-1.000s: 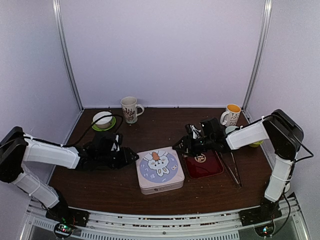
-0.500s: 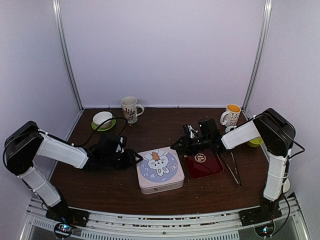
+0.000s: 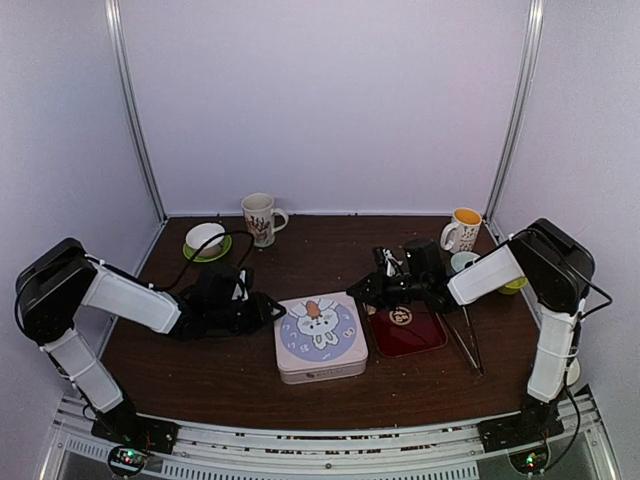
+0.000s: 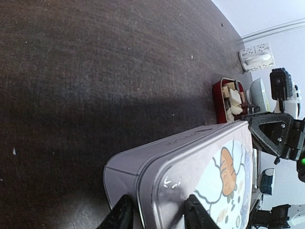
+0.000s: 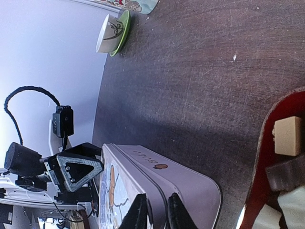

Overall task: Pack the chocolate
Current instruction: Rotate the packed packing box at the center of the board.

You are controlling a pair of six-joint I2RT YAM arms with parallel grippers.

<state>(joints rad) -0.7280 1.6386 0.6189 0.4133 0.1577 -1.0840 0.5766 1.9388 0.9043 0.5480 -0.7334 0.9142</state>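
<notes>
Chocolate pieces (image 4: 232, 98) in tan and cream lie in the dark-red tray (image 3: 418, 338); the right wrist view shows a tan cube (image 5: 288, 136) and a dark piece (image 5: 286, 174) in it. A closed pale tin with a rabbit lid (image 3: 320, 338) sits left of the tray. My left gripper (image 3: 272, 312) (image 4: 158, 215) straddles the tin's left corner, one finger on the wall and one on the lid. At the tin's far right corner, my right gripper (image 3: 360, 292) (image 5: 156, 212) pinches the lid's rim.
Metal tongs (image 3: 466, 340) lie right of the tray. A white bowl on a green saucer (image 3: 206, 240) and a patterned mug (image 3: 260, 218) stand at the back left. A yellow-filled mug (image 3: 462, 230) stands at the back right.
My left arm has reached right until its fingers meet the tin's corner. Both grippers have narrowed; the right one has closed onto the lid's rim. The tin has stayed in place.
</notes>
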